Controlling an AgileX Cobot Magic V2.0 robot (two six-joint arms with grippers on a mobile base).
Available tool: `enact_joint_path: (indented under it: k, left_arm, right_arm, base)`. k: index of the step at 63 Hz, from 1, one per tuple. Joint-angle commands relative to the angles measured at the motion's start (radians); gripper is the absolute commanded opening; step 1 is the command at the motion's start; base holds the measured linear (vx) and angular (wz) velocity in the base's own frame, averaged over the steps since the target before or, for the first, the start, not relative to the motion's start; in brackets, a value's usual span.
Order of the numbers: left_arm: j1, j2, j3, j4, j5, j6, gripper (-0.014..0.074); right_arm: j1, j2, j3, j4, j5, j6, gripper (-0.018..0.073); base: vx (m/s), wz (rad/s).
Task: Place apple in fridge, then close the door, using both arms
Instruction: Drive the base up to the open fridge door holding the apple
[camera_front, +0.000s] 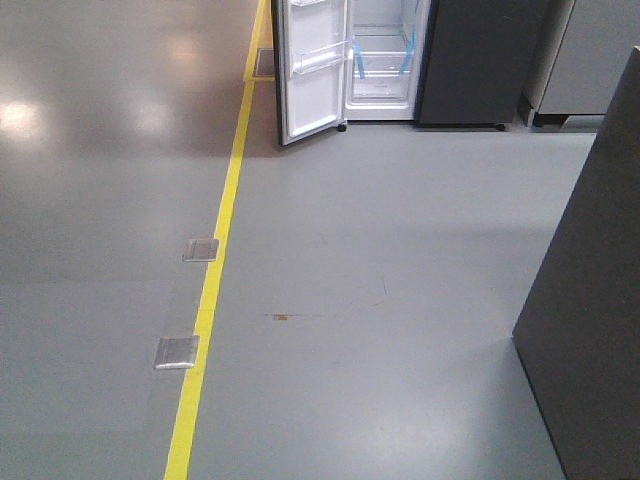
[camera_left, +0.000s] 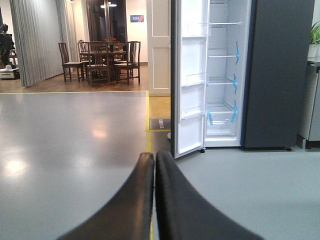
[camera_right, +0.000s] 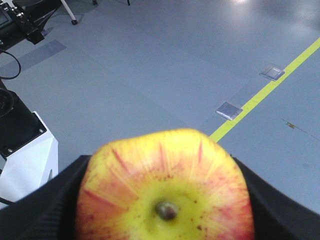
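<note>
Apple, bottom cut off, sits clamped in right gripper.

Overhead light is reflected as soft glare patches on the glossy floor. The fridge interior is rendered bright and slightly washed out. The apple is blurred, too close for focus, while the floor behind is kept sharp.

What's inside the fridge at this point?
The fridge shows white shelves, apparently bare, with blue tape; its top is out of frame. The apple sits in the right gripper.
</note>
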Motion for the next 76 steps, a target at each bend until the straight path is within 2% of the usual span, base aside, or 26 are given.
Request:
enact_joint_path:
  k: [1,76]
  left_arm:
    - [-0.007,-0.016,0.021,-0.009,-0.071,-0.004,-0.0006]
    - [-0.007,-0.016,0.021,-0.009,-0.071,-0.004,-0.0006]
  right_arm:
    - [0.001,0.012,-0.028,0.041,-0.059,0.001,0.0398]
    - [0.001,0.012,-0.028,0.041,-0.057,0.001,0.0398]
  base:
    - [0.23,-0.01]
    - [0.23,-0.01]
